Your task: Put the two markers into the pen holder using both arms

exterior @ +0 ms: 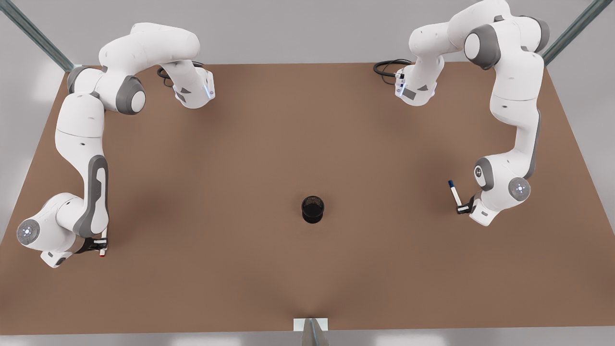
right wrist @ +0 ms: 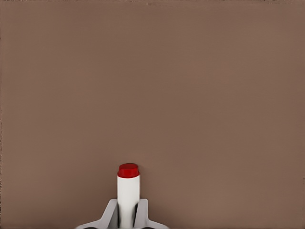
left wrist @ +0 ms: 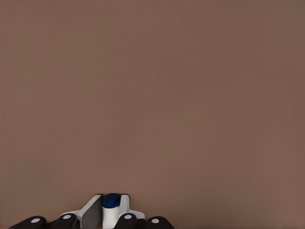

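gripping the blue marker (exterior: pixel 454 194), the left tool (exterior: pixel 462 208) is far from the pen holder (exterior: pixel 313 209); the right tool (exterior: pixel 102 248) clamps the red marker (right wrist: pixel 128 193).

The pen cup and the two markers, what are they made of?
The pen holder looks like black wire mesh, matte, with a faintly see-through wall. Both markers, red-capped and blue-capped, look like smooth white plastic, though a render leaves that open.

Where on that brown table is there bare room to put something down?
Nearly everywhere. The table lies bare from the pen holder out to both arms. It is crowded only where the left claw grips the blue marker at the front view's right and the right claw grips the red marker at its left.
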You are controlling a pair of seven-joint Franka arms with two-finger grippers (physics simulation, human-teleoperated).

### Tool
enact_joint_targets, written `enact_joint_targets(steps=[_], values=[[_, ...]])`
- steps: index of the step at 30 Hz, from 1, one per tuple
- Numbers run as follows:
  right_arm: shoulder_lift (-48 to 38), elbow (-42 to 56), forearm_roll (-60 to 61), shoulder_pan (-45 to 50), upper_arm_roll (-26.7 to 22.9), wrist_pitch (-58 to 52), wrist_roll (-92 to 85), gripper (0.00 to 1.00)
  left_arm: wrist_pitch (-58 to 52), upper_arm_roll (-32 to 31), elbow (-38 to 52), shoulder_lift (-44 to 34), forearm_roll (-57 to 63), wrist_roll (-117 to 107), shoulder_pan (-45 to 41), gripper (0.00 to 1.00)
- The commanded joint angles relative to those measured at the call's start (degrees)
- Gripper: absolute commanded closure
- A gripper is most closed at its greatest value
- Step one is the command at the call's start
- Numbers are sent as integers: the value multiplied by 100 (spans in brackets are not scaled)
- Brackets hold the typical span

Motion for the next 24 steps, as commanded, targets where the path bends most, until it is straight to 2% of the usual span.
enact_joint_targets(steps=[1,4,7,10,11,14,16,18,20,22,24], values=[[-19,3,-33,5,3,22,-474,79,41,-1,2,-8,-38,3,2,74],[-150,29,-33,93,21,-48,-719,79,32,-1,11,-43,-38,-76,-7,78],[-862,38,-24,181,336,-733,-957,79,14,-1,37,-78,-38,-111,-16,79],[-1618,11,11,155,1251,-1586,-913,79,-232,-27,450,-262,-38,-234,-201,79],[-1759,11,11,85,1699,-1692,-966,79,-275,-27,512,-324,-38,-348,-359,79],[-1812,3,37,-214,2955,-1604,-966,79,-1400,-36,1425,-307,-38,-375,-526,79],[-1759,2,187,-197,3667,-1262,-975,79,-1646,-36,1654,-315,-20,-340,-596,79],[-1689,-331,204,-109,4283,-374,-957,79,-1910,-36,1830,-307,-20,-208,-605,79],[-1548,-603,204,-144,4695,196,-957,79,-2164,-36,2023,-315,-20,-199,-710,79],[-1373,-1166,204,-162,5417,1463,-966,79,-2657,-45,2428,-324,-20,-173,-860,79],[-916,-1166,204,-56,6023,2148,-913,79,-2991,-54,2761,-324,-20,-199,-1009,79]])
